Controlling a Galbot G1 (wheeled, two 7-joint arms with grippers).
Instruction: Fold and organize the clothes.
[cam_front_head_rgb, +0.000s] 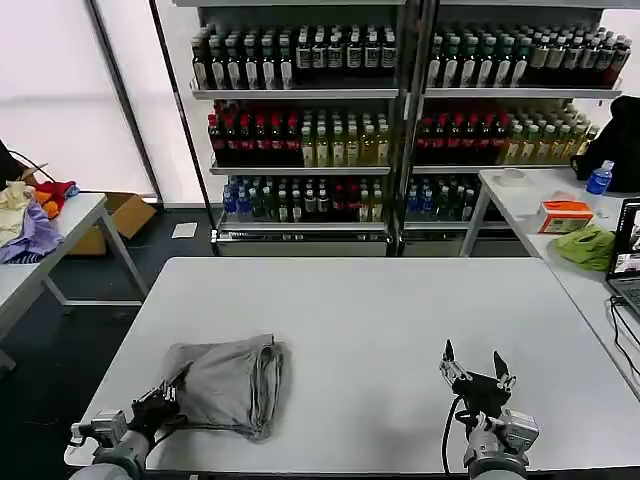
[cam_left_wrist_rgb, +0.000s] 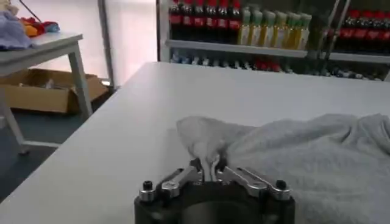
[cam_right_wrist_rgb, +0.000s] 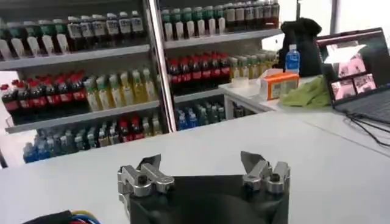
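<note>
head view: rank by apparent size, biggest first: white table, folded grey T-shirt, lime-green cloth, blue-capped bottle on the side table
1. White table
2. Grey T-shirt, pinched at its corner by the left gripper
3. Lime-green cloth
4. Blue-capped bottle

The cloth and bottle sit farther from the camera, so their true sizes are unsure.

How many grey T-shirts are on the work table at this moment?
1: a folded grey T-shirt lies near the table's left front corner, its corner pinched by the left gripper. More may be folded inside.

Grey T-shirt (cam_left_wrist_rgb: 317, 152) cut off at left wrist view's frame edge; chest print hidden inside folds.
</note>
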